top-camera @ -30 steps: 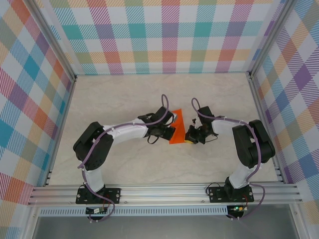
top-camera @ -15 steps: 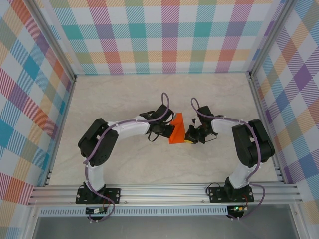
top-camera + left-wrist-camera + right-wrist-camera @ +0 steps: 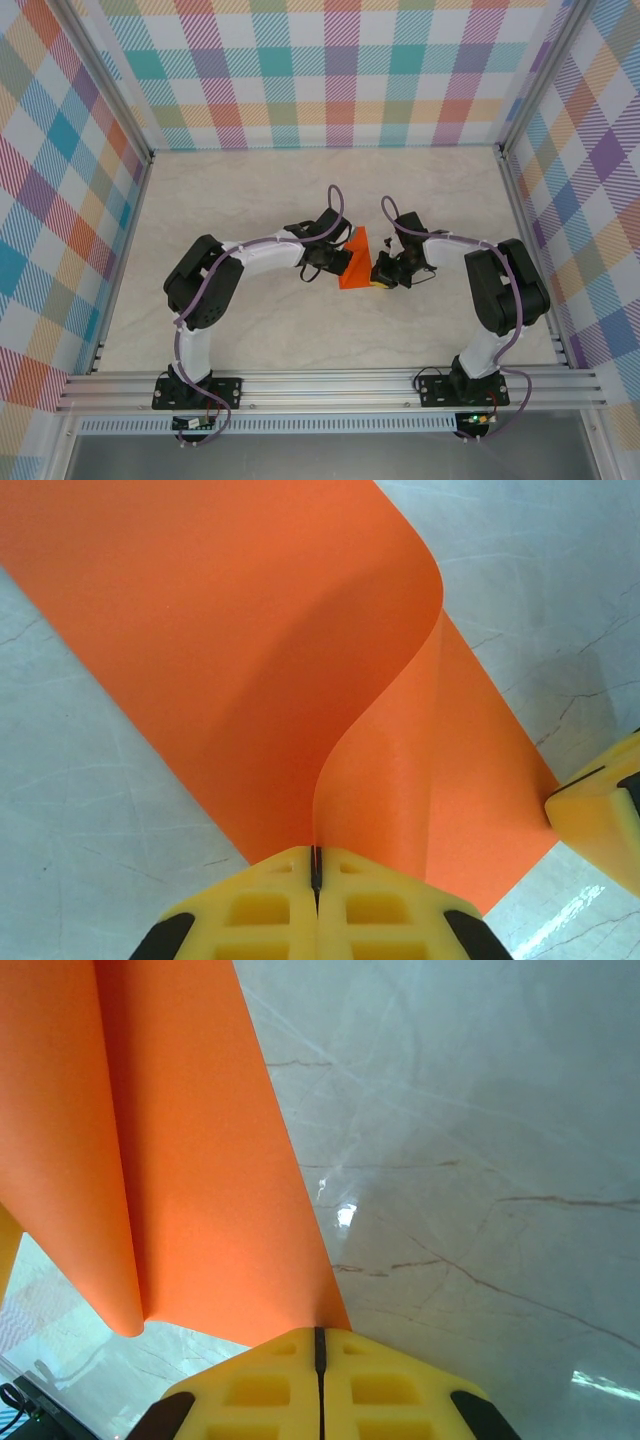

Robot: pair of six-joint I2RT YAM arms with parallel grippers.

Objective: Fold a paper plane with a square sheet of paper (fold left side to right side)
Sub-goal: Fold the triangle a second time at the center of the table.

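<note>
In the top view both arms are bent at the elbow and reach inward, so that they meet near the middle of the surface (image 3: 250, 190). The left arm (image 3: 260, 258) stretches its forearm low toward the right, and the right arm (image 3: 450, 245) stretches its forearm toward the left. The square sheet of paper (image 3: 357, 258) lies between the left fingers (image 3: 338, 264) and the right fingers (image 3: 381, 273).

In the left wrist view the left fingers (image 3: 300, 875) are pressed together and pinch one edge of the orange sheet (image 3: 250, 630). Just beyond their tips the paper rises in a soft curve and bends over toward the right fingers (image 3: 600, 820), which touch its corner.

In the right wrist view the right fingers (image 3: 305, 1355) are also pressed together. The sheet (image 3: 180, 1160) spreads away from their tips to the left, and one corner reaches the tips. I cannot tell if this corner is caught between them.
</note>
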